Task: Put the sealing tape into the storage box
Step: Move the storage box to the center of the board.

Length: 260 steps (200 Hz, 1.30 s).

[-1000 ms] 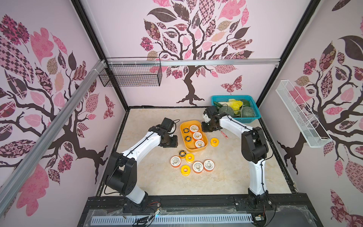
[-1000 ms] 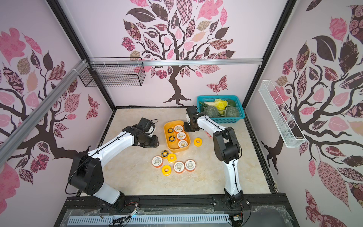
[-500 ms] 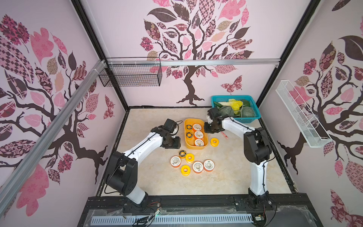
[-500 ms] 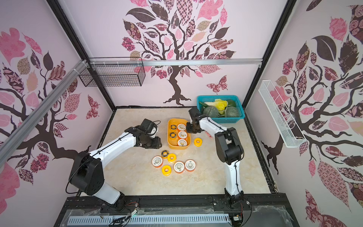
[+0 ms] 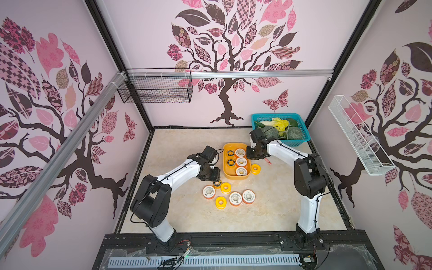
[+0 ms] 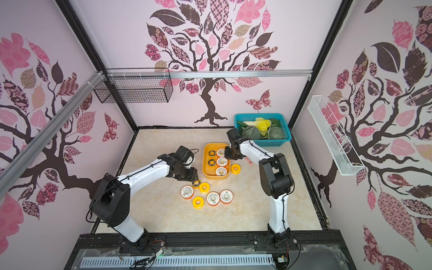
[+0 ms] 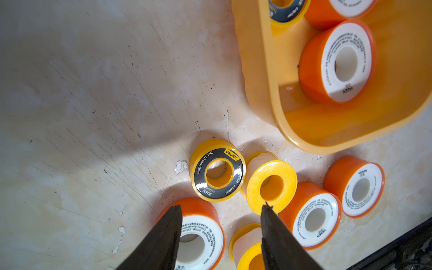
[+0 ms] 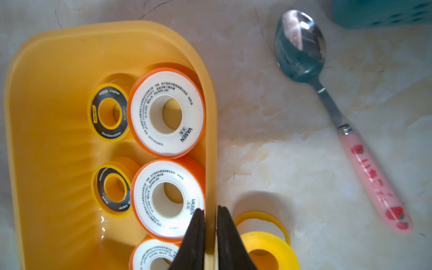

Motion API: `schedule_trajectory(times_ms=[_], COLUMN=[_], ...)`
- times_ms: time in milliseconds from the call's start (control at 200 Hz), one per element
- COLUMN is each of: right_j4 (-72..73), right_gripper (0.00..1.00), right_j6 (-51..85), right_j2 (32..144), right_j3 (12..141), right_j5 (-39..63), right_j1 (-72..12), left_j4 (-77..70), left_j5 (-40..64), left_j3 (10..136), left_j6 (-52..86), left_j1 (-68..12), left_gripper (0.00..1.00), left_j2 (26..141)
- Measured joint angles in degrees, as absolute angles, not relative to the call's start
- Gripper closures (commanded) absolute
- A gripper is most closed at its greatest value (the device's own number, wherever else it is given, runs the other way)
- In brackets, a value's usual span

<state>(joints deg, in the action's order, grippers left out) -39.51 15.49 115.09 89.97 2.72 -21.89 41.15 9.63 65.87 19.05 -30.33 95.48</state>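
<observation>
Left gripper [image 7: 222,208]: fingers apart, empty, over the black-faced spool [image 7: 218,174] at the far edge of a six-spool cluster [image 5: 235,198] on the table [image 5: 177,149], near side of the box [image 5: 225,163]. Box holds five spools [image 5: 241,161]. Right gripper [image 8: 211,212]: clamped on the box's right wall. One yellow spool [image 5: 255,168] lies just right of the box.

Top views look down from high front; close wrist views share the storage box [image 7: 252,70]
</observation>
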Motion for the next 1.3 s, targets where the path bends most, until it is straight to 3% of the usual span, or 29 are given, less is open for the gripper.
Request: schedule_trajectory(times_ms=[360, 1301], right_j4=[-40.73, -41.36], right_gripper=[0.8, 0.76], right_j6=[14.24, 13.87], right_j2=[115.09, 115.09], right_j3=[90.06, 90.06], right_j5=[1.48, 2.15], right_j1=[-21.89, -21.89], left_j4=[39.2, 37.76], left_j5=[9.04, 4.34], left_j3=[65.45, 67.09], left_j6=[18.61, 17.47], left_j1=[-31.14, -34.39], left_gripper=[0.28, 0.29], left_j2=[97.91, 105.06])
